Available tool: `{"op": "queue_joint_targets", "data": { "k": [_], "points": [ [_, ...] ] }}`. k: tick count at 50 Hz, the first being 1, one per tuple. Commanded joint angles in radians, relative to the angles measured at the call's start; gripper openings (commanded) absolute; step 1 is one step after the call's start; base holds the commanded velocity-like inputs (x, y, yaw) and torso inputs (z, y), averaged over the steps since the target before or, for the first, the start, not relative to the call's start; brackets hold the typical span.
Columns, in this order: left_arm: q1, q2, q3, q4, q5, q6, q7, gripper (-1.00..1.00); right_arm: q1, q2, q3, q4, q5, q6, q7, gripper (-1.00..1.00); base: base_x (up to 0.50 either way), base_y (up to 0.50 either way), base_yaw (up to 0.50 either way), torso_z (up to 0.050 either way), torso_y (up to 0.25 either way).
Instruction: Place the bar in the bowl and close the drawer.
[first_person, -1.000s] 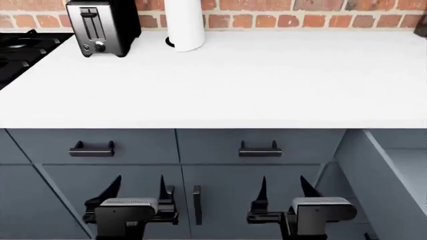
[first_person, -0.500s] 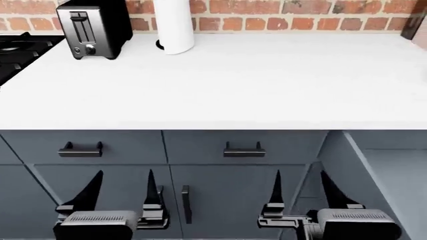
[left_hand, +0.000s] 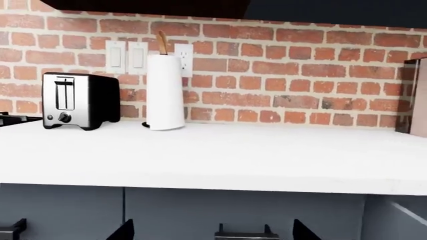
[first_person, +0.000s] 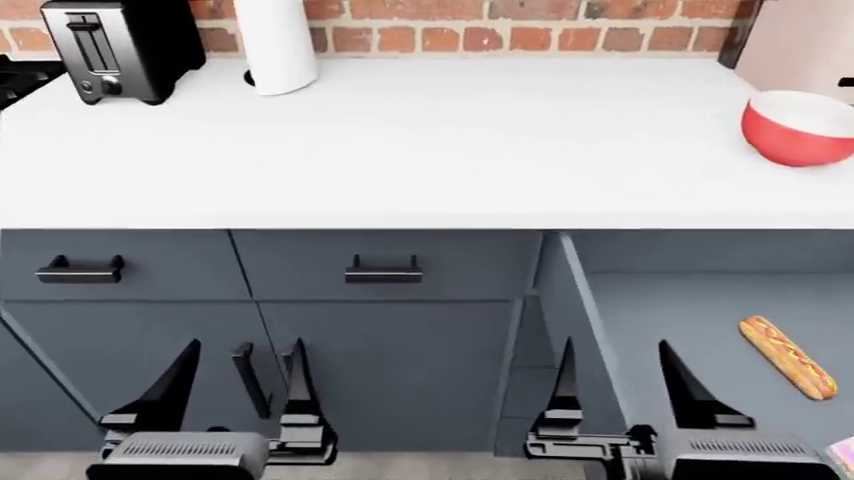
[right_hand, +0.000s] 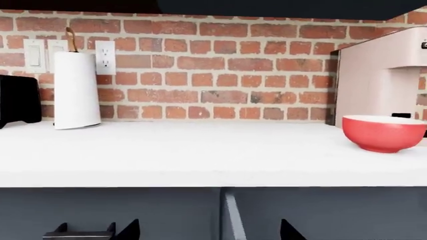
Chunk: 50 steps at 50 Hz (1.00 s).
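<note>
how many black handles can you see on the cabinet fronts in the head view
3: a bar handle on the left drawer front, one on the middle drawer front, and a vertical door handle below. The open drawer's own handle is out of frame.

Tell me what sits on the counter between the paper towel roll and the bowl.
Nothing. In the head view the white counter is bare from the paper towel roll to the bowl; the right wrist view shows the same empty stretch.

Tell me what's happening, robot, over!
Both pincers open, empty: left pincer, right pincer. Drawer open, hot dog inside. Bowl waiting on counter. Nothing blocking.
</note>
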Motion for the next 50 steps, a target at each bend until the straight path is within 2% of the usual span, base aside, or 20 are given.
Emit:
{"op": "queue_joint_targets", "data": {
  "k": [1, 50],
  "points": [
    [0.012, -0.014, 0.007, 0.026, -0.003, -0.001, -0.016, 1.00, -0.015, 0.011, 0.006, -0.015, 0.009, -0.025, 0.019, 1.00, -0.07, -0.50, 0.00, 0.000, 0.000],
    [0.017, -0.055, 0.029, 0.029, -0.038, 0.013, -0.050, 1.00, -0.020, 0.055, -0.025, -0.021, 0.036, -0.029, 0.047, 1.00, 0.00, -0.50, 0.00, 0.000, 0.000]
  ]
}}
